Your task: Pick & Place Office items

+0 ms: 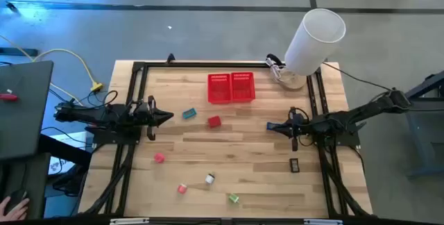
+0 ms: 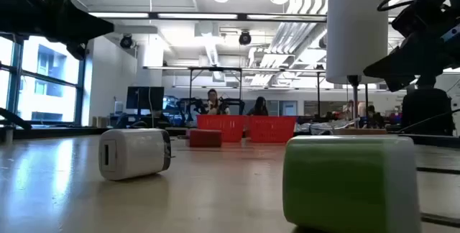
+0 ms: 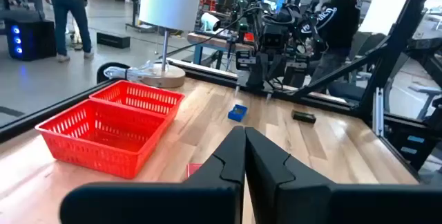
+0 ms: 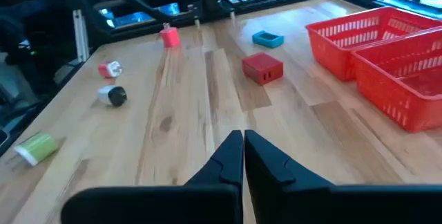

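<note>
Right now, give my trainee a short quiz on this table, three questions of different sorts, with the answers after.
1. True or false: the red block lies inside one of the two red mesh baskets.
2. Multiple choice: the black rectangle lies nearest to A) the left gripper, B) the right gripper, C) the white cylinder.
3. Fill in: both grippers' fingers are ____, holding nothing.

Key:
1. False; it sits on the bare table, in front of the baskets.
2. B
3. shut
</note>
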You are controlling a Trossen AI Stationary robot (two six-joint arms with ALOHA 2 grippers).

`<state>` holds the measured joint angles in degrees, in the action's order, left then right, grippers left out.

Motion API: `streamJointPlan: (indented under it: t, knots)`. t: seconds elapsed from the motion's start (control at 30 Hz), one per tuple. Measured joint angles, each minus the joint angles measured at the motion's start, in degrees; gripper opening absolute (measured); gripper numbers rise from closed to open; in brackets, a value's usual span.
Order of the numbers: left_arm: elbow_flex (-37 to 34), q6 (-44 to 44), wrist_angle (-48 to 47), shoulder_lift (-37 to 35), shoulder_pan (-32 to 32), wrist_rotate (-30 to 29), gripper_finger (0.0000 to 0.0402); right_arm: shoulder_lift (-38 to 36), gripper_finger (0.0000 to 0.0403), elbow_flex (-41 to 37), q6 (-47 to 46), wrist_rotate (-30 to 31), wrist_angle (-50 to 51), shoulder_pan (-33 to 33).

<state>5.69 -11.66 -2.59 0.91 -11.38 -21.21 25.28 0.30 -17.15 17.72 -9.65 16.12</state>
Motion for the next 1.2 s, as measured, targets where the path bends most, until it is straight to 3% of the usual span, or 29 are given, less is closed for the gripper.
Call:
streamJointPlan:
  t: [0.37,0.53,0.73,0.97,1.07,1.2]
  knots:
    - [0.0,-3.0,-0.2,0.0,0.0,0.1,0.0001,0.0,0.0002,0.0,5.3,-2.6,-0.2,0.0]
    - [0.0,-3.3,-0.2,0.0,0.0,0.2,0.0001,0.0,0.0002,1.6,7.0,3.7,0.3,0.0]
    - [0.0,-1.9,-0.2,0.0,0.0,0.3,0.0001,0.6,0.0002,5.4,10.9,4.7,1.3,0.0]
    - [0.0,-1.9,-0.2,0.0,0.0,0.3,0.0001,2.4,0.0003,9.8,9.2,6.3,8.3,0.0]
    - [0.0,-2.8,-0.2,0.0,0.0,0.3,0.0001,3.6,0.0018,12.0,5.0,7.3,12.7,0.0]
    - [0.0,-2.8,-0.2,0.0,0.0,0.3,0.0001,6.3,0.0072,15.0,-1.3,7.8,19.7,0.0]
